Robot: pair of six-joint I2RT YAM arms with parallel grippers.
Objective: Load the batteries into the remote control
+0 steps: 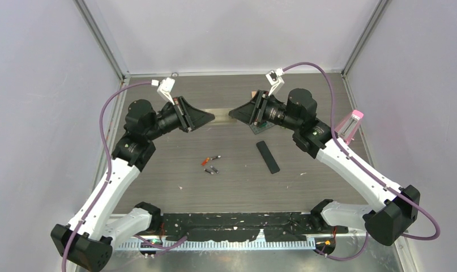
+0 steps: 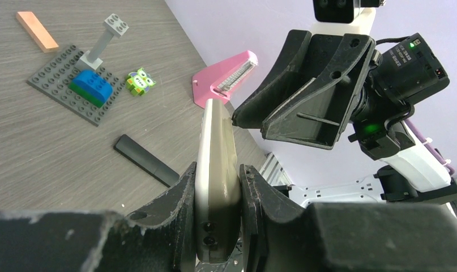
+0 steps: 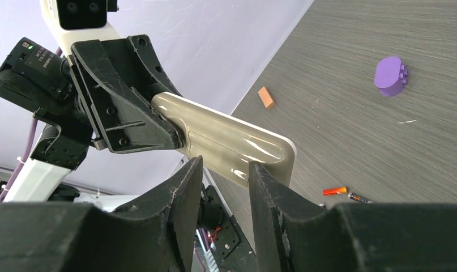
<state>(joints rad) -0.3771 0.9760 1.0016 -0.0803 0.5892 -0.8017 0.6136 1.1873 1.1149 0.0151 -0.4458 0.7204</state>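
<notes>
One remote (image 2: 214, 130) — near end buried in left hand (image 2: 217, 173), batteries (image 3: 334, 191) tiny.

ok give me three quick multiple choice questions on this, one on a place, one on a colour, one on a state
1. The batteries lie: A on the table, B inside the remote, C in a bowl.
2. The remote is: A black, B beige, C pink.
3. The left end effector is: A open and empty, B shut on the remote, C shut on a battery.

Answers:
1 A, they lie loose on its surface, close together.
2 B, its pale shell shows in both wrist views.
3 B, it clamps the remote by its two faces.
</notes>
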